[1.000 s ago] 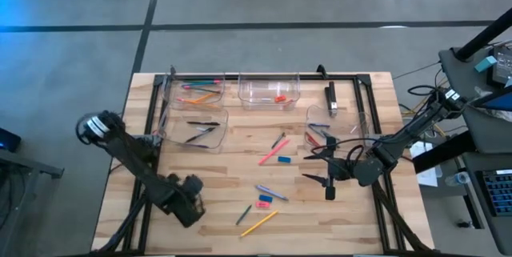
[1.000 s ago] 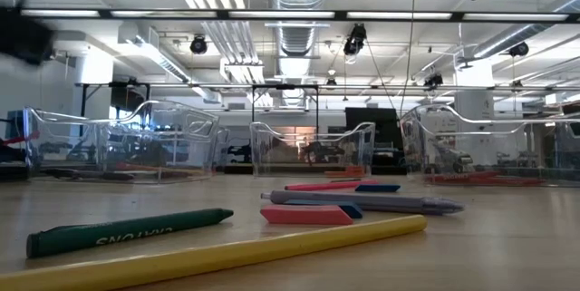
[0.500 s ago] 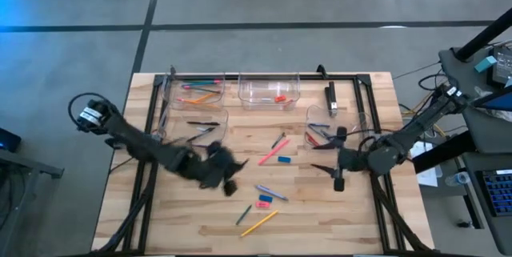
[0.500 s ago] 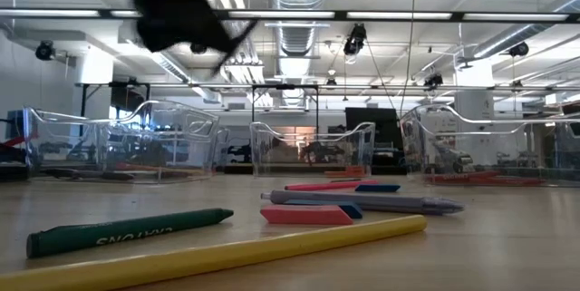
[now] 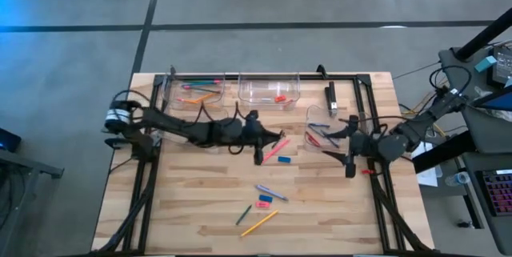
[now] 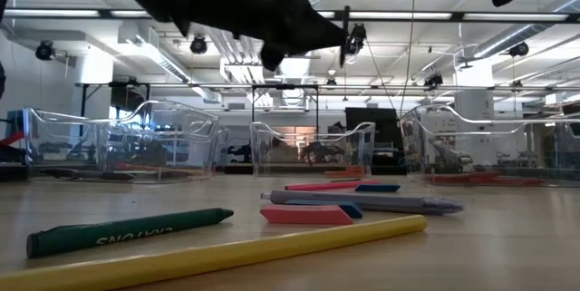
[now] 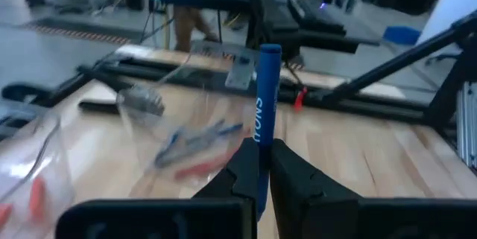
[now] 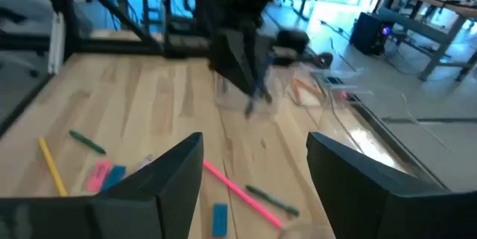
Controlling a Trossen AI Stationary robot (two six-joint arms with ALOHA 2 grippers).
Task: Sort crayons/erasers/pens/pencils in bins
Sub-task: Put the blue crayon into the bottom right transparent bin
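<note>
My left gripper (image 5: 260,151) reaches level over the table's middle, shut on a blue crayon (image 7: 266,97). My right gripper (image 5: 349,154) hovers open near the right edge, its fingers (image 8: 175,176) holding nothing. Four clear bins stand at the back: one with pencils (image 5: 196,89), one with an eraser (image 5: 268,90), one with pens (image 5: 198,129), one with crayons (image 5: 312,114). Loose on the wood lie a pink pencil (image 5: 274,154), a blue eraser (image 5: 284,160), a dark pen (image 5: 278,139), a grey pen (image 5: 272,191), a red eraser (image 5: 265,200), a green crayon (image 5: 243,214) and a yellow pencil (image 5: 260,222). My left gripper pinches the blue crayon near one end (image 7: 263,148) between its two fingers (image 7: 242,168). The fingers come about level from the table's left and lie across the crayon. The crayon stands roughly upright, most of its length beyond the fingers, lifted clear of the table.
A black metal frame (image 5: 352,75) runs round the back and sides of the table, with a dark fixture (image 5: 330,97) at the back right. Bare wood lies in front of the loose items, toward the near edge (image 5: 184,225).
My left gripper, staying shut, has swung from the near left part of the table up and across to the middle, and has turned from pointing down to about level. My right gripper has drawn back toward the right and far edges, staying open.
</note>
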